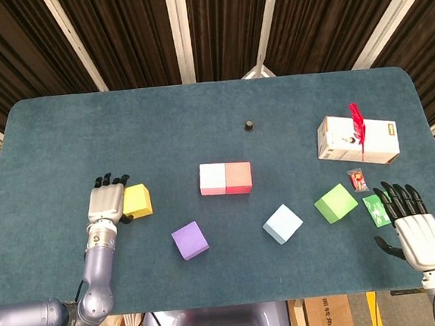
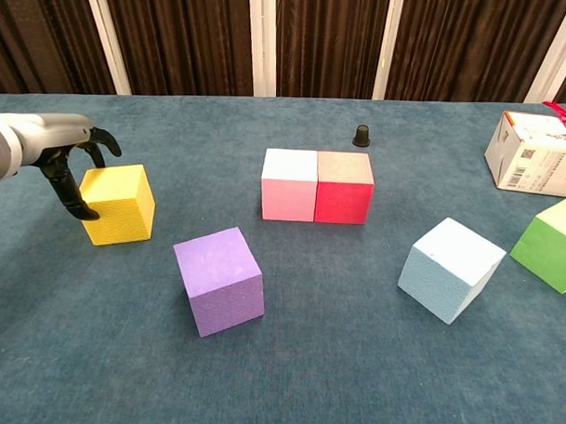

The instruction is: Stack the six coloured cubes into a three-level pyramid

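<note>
Six cubes lie on the blue table. Pink [image 1: 212,179] [image 2: 289,186] and red [image 1: 238,177] [image 2: 344,189] sit side by side, touching, at the middle. Yellow [image 1: 137,200] [image 2: 118,203] is at the left, purple [image 1: 190,240] [image 2: 219,280] nearer the front, light blue [image 1: 283,223] [image 2: 450,269] and green [image 1: 336,203] [image 2: 551,245] to the right. My left hand [image 1: 106,202] [image 2: 67,149] hovers at the yellow cube's left side with its fingers spread and holds nothing. At the front right my right hand [image 1: 415,226] stays open, just right of the green cube.
A white box with a red ribbon [image 1: 357,139] [image 2: 536,152] stands at the back right. A small black knob [image 1: 249,124] [image 2: 361,136] sits behind the red cube. A green packet [image 1: 375,209] and a small red item [image 1: 357,179] lie near my right hand.
</note>
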`<action>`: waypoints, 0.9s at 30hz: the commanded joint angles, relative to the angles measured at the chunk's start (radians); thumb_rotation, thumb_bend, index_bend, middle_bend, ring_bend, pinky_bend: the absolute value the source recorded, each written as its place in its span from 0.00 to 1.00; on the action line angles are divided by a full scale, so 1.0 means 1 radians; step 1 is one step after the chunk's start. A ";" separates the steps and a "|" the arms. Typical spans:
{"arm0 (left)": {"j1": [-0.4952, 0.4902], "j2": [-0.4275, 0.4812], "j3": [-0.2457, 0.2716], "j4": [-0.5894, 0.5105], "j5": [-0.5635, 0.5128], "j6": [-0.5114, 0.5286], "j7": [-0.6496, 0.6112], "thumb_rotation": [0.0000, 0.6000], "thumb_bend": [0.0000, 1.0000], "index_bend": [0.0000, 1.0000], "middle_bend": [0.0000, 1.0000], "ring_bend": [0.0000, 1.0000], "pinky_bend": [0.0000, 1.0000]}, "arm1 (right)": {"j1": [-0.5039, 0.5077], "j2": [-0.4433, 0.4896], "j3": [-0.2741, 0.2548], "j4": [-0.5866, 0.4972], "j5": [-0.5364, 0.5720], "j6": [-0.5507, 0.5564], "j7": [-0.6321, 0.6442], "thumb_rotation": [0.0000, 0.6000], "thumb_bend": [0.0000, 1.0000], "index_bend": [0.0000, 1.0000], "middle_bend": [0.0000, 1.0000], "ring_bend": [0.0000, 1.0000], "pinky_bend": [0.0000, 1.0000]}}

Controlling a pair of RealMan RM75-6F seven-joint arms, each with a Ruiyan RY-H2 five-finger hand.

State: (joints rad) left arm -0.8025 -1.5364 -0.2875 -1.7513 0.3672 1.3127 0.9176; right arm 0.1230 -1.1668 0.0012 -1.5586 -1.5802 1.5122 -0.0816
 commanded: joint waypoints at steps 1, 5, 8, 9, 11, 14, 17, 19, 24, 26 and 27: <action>-0.001 0.001 0.004 0.011 0.004 0.003 -0.005 1.00 0.27 0.16 0.21 0.00 0.00 | -0.001 0.002 -0.001 -0.006 -0.003 -0.004 -0.005 1.00 0.24 0.06 0.06 0.00 0.00; -0.003 0.003 0.010 0.020 0.000 -0.008 -0.008 1.00 0.28 0.17 0.22 0.00 0.00 | 0.000 0.007 0.002 -0.013 -0.001 -0.009 -0.009 1.00 0.24 0.07 0.07 0.00 0.00; -0.004 0.005 0.008 0.027 0.004 -0.023 -0.023 1.00 0.33 0.18 0.23 0.00 0.00 | -0.001 0.010 0.005 -0.016 0.008 -0.017 -0.023 1.00 0.24 0.09 0.08 0.00 0.00; -0.005 0.004 0.009 0.030 0.008 -0.027 -0.029 1.00 0.34 0.18 0.23 0.00 0.00 | -0.001 0.011 0.005 -0.018 0.010 -0.020 -0.029 1.00 0.24 0.09 0.08 0.00 0.00; -0.006 0.003 0.012 0.037 0.012 -0.033 -0.034 1.00 0.35 0.18 0.23 0.00 0.00 | 0.000 0.012 0.005 -0.021 0.012 -0.027 -0.037 1.00 0.24 0.10 0.08 0.00 0.00; -0.008 -0.001 0.017 0.046 0.019 -0.043 -0.042 1.00 0.37 0.19 0.24 0.00 0.00 | 0.002 0.013 0.005 -0.022 0.018 -0.040 -0.045 1.00 0.24 0.10 0.08 0.00 0.00; -0.008 -0.006 0.019 0.052 0.034 -0.052 -0.061 1.00 0.38 0.20 0.26 0.00 0.00 | 0.002 0.012 0.009 -0.022 0.023 -0.043 -0.050 1.00 0.24 0.10 0.08 0.00 0.00; -0.007 -0.009 0.020 0.058 0.046 -0.057 -0.075 1.00 0.39 0.20 0.25 0.00 0.00 | 0.001 0.012 0.011 -0.023 0.023 -0.042 -0.051 1.00 0.24 0.10 0.08 0.00 0.00; -0.007 -0.019 0.027 0.069 0.070 -0.076 -0.103 1.00 0.39 0.21 0.25 0.00 0.00 | -0.001 0.016 0.015 -0.025 0.033 -0.047 -0.047 1.00 0.24 0.10 0.08 0.00 0.00; -0.007 -0.018 0.030 0.069 0.076 -0.086 -0.109 1.00 0.40 0.23 0.26 0.00 0.00 | -0.001 0.017 0.016 -0.028 0.036 -0.048 -0.047 1.00 0.24 0.10 0.08 0.00 0.00; -0.007 -0.017 0.033 0.070 0.083 -0.091 -0.113 1.00 0.41 0.24 0.28 0.00 0.00 | -0.002 0.018 0.016 -0.029 0.037 -0.049 -0.047 1.00 0.24 0.10 0.08 0.00 0.00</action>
State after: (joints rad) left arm -0.8094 -1.5539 -0.2571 -1.6819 0.4459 1.2254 0.8081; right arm 0.1216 -1.1491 0.0172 -1.5871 -1.5436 1.4635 -0.1284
